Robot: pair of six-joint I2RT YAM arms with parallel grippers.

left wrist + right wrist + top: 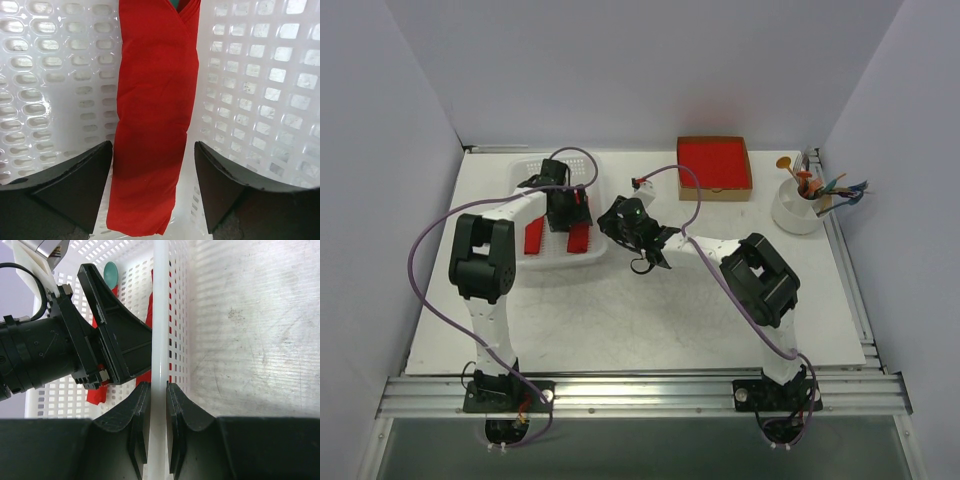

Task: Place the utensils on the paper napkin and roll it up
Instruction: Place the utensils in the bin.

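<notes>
left gripper (152,146) open astride red roll (152,85); right gripper (157,386) pinches basket rim (160,310).

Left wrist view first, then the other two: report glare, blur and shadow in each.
Left wrist view: glare spots on the white perforated plastic basket, the red paper roll sharp, the left gripper dark and soft-edged. Right wrist view: the right gripper blurred up close, the pale table evenly lit. Top external view: flat diffuse light, faint shadows.

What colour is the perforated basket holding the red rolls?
White; the basket shows best in the right wrist view.
</notes>
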